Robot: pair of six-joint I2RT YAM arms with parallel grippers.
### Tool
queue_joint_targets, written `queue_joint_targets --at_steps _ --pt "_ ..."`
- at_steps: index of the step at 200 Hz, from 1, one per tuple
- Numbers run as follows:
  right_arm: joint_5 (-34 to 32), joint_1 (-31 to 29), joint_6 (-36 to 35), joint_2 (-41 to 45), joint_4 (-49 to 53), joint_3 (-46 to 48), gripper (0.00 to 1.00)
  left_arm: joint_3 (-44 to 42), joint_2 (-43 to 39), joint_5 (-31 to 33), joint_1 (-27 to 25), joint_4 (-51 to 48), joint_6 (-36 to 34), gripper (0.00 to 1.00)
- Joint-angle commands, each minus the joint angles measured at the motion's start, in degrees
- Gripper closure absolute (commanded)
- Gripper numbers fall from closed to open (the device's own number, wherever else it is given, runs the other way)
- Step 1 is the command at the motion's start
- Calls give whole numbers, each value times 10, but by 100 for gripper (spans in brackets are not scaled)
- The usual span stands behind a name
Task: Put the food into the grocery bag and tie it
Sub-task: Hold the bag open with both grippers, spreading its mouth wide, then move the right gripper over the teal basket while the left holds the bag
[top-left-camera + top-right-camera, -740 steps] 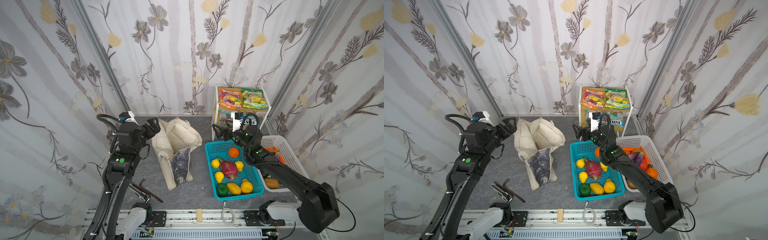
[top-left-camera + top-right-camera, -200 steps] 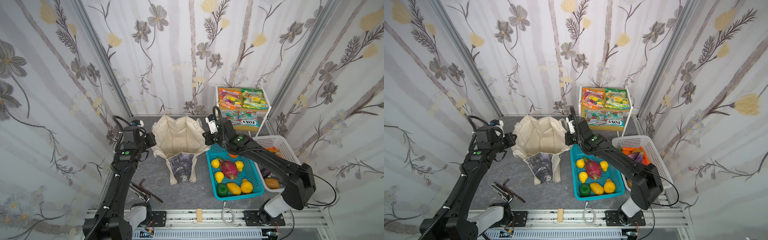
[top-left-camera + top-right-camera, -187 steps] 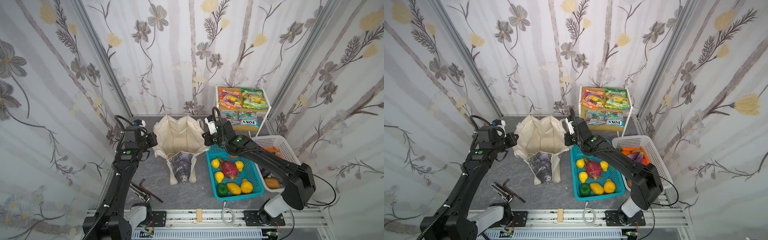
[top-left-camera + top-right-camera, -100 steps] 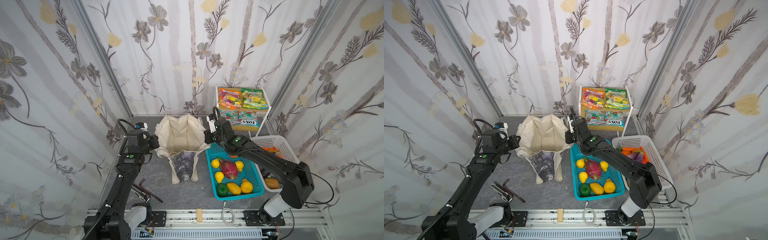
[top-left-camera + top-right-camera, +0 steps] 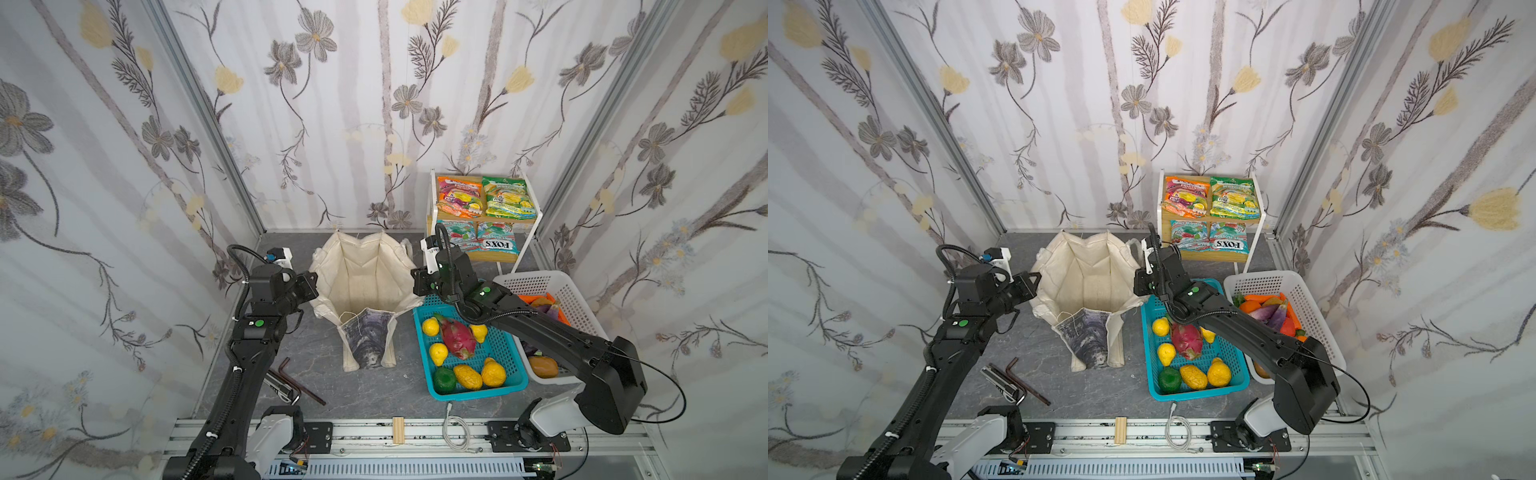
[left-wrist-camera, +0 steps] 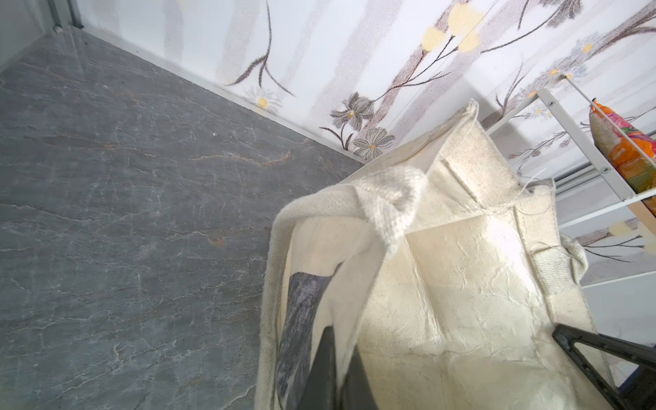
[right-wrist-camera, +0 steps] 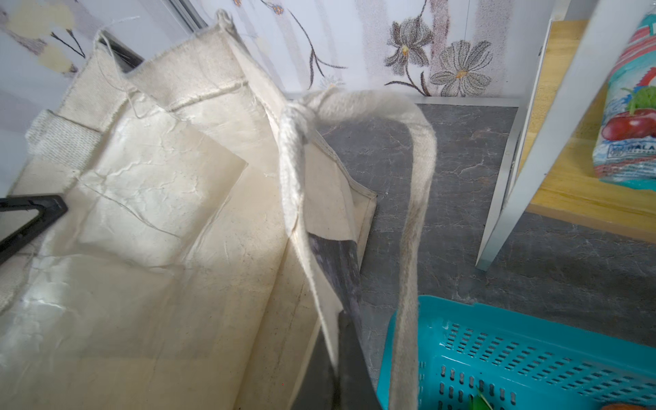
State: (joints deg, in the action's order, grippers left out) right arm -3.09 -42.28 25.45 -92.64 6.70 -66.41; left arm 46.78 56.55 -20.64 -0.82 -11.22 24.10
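The cream grocery bag (image 5: 365,270) (image 5: 1088,270) stands open at the middle back, its grey print hanging at the front. My left gripper (image 5: 313,286) (image 6: 339,358) is shut on the bag's left rim. My right gripper (image 5: 415,282) (image 7: 337,340) is shut on its right rim. The inside of the bag (image 6: 443,284) (image 7: 142,248) shows only bare lining. The food lies apart from it. A dragon fruit (image 5: 457,338) and yellow fruits (image 5: 430,326) sit in the teal basket. An eggplant (image 5: 1271,313) lies in the white basket. Orange (image 5: 459,202) and green (image 5: 508,202) snack packets are on the shelf.
The teal basket (image 5: 478,392) sits just right of the bag, under my right arm, and the white basket (image 5: 577,303) is beyond it. A white shelf unit (image 5: 528,245) stands at the back right. Hex keys and a tool (image 5: 291,378) lie front left. A bag handle (image 7: 415,213) hangs over the teal basket's edge.
Earlier the bag lay slumped, with both grippers off it. Now both hold its rim and it stands open. Over the last second my left gripper shifted right and nearer, the mouth staying about as wide.
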Motion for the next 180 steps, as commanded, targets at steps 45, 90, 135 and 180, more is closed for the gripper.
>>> queue_joint_targets --at_steps 45,90,135,180 --pt "-1 -3 29 45 -9 25 62 -9 9 -7 -12 13 -12 100" --pt "-88 -3 15 181 -11 112 0 -13 1 -11 -14 13 -39 100" --pt "-57 10 -46 321 -12 207 0 -10 -16 -19 -15 10 -51 100" --pt "-71 47 24 391 42 292 0 -13 -17 -26 -15 3 -56 100"
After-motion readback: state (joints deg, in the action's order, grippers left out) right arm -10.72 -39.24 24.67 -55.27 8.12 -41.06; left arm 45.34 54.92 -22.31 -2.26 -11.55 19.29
